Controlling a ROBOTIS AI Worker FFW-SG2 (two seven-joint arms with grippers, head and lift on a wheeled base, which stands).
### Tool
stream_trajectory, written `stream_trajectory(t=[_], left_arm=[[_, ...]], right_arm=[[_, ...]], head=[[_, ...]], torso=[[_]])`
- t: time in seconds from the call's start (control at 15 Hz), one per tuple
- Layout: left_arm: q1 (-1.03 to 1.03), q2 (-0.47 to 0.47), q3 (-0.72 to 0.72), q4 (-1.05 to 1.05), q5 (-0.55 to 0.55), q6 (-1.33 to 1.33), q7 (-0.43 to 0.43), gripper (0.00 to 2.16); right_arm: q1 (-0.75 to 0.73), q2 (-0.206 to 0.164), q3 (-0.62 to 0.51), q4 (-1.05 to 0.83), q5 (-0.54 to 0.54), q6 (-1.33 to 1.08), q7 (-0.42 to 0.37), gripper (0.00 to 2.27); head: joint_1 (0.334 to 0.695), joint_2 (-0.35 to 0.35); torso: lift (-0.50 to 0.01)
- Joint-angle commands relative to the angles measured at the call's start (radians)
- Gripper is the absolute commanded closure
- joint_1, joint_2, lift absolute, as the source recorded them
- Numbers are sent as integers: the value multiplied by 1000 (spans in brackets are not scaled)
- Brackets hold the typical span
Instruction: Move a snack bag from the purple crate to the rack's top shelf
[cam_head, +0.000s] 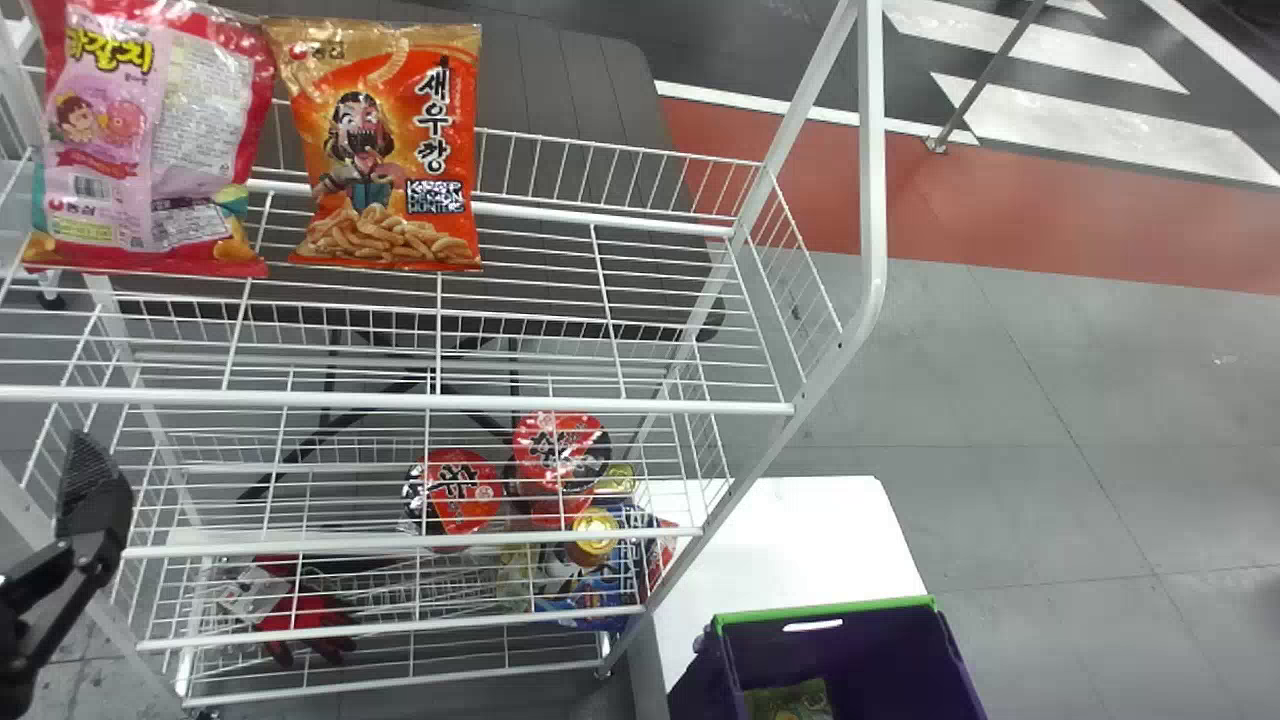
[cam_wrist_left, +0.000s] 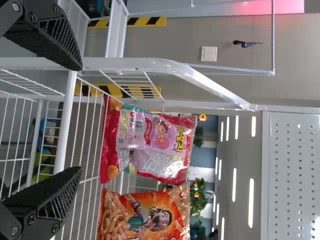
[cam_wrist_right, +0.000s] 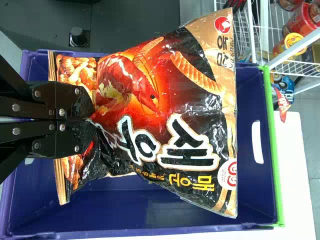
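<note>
In the right wrist view my right gripper (cam_wrist_right: 94, 120) is shut on a black and red snack bag (cam_wrist_right: 170, 120), which hangs across the opening of the purple crate (cam_wrist_right: 255, 205). The same crate (cam_head: 825, 613) stands low at the right of the head view, a greenish bag (cam_head: 790, 700) inside. On the rack's top shelf (cam_head: 400, 400), a pink bag (cam_head: 150, 140) and an orange bag (cam_head: 385, 150) stand side by side toward the left. My left gripper (cam_head: 95, 490) is beside the rack's left end; in the left wrist view this gripper (cam_wrist_left: 81, 118) is open, nothing between its fingers.
Cup noodles (cam_head: 460, 490), cans (cam_head: 593, 533) and red gloves (cam_head: 305, 620) lie on lower shelves. The rack's right upright (cam_head: 872, 180) rises between the top shelf and the open floor. A white surface (cam_head: 800, 540) adjoins the crate.
</note>
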Motion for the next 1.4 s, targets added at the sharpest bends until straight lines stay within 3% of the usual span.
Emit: stream_trajectory(t=[0.0, 1.0, 1.33], left_arm=[[-6, 0, 1, 2, 1, 9, 0, 107], [-21, 0, 7, 11, 10, 18, 0, 107], [-20, -1, 6, 22, 9, 18, 1, 107]], right_arm=[[-9, 0, 0, 1, 1, 0, 0, 1234], [-33, -2, 0, 4, 10, 25, 11, 1234], [-35, 14, -54, -56, -20, 71, 95, 1234]], head=[[695, -350], [695, -350], [695, -350]], torso=[[-35], [9], [1]])
